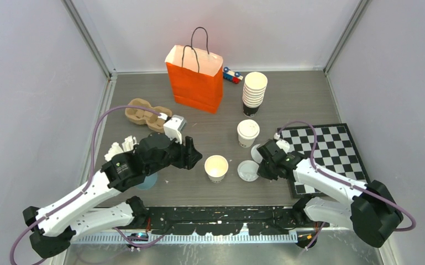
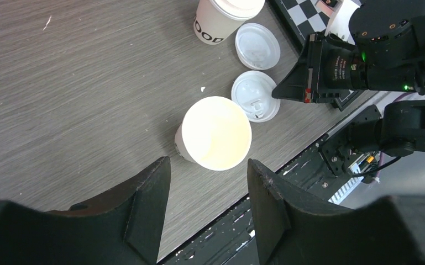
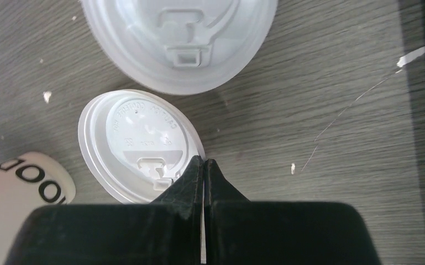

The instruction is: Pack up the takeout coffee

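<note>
Lidless cup [image 1: 216,167] by the near edge of the bench [image 1: 304,105]
Left pincer [image 2: 207,164] half-wide just short of it; right pincer [image 3: 203,161] pressed closed at loose lid [image 3: 138,138] rim; lidded cup [image 1: 248,132] mid-bench.

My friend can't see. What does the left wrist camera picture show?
A lidless white paper cup stands on the grey table, just past the open fingers of the left gripper. Two white lids lie loose nearby.

The black letters "OOD" are read on the side of the lidded white paper cup [image 2: 216,23]. Raised lettering is seen on the round white plastic lid [image 3: 135,135], too small to be read.
</note>
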Tool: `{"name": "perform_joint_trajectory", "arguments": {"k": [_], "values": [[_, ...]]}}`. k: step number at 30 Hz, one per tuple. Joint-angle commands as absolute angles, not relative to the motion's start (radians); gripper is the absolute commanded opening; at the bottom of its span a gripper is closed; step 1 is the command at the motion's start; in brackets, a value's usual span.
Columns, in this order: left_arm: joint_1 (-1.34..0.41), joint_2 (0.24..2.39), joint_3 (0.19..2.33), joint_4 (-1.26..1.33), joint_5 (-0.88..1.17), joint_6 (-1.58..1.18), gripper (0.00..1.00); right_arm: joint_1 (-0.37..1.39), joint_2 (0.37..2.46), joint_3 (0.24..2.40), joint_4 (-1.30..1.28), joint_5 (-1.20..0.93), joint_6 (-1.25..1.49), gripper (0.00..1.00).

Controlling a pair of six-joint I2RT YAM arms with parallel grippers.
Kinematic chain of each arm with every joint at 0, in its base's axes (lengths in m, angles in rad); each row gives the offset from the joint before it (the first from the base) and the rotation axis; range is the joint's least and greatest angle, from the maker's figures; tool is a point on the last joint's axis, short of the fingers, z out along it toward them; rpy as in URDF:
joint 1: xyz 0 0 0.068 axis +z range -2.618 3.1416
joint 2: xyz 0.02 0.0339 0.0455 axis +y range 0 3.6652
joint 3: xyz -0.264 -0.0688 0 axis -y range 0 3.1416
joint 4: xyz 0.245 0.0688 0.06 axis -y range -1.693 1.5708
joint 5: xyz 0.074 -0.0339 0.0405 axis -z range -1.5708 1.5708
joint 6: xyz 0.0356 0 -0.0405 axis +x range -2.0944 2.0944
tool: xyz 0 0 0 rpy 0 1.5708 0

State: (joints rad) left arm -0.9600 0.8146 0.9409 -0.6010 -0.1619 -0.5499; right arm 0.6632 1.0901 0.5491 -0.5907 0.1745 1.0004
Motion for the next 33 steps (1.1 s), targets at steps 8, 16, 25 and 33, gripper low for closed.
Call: {"name": "perform_joint_trajectory", "arguments": {"k": [8,16,25,33], "values": [[-0.959,0.840,0.948,-0.599,-0.173,-0.544,0.56,0.621,1.175,0.552,-0.505,0.455,1.121,0.00],[-0.959,0.846,0.939,-0.610,-0.165,-0.541,0.58,0.562,1.142,0.634,-0.570,0.415,0.960,0.00],[-0.959,1.003,1.038,-0.562,-0.078,-0.506,0.60,0.642,0.852,0.677,-0.688,0.273,0.930,0.00],[-0.959,1.201,1.137,-0.488,-0.035,-0.523,0.58,0.867,0.868,0.817,-0.695,0.404,0.971,0.00]]}}
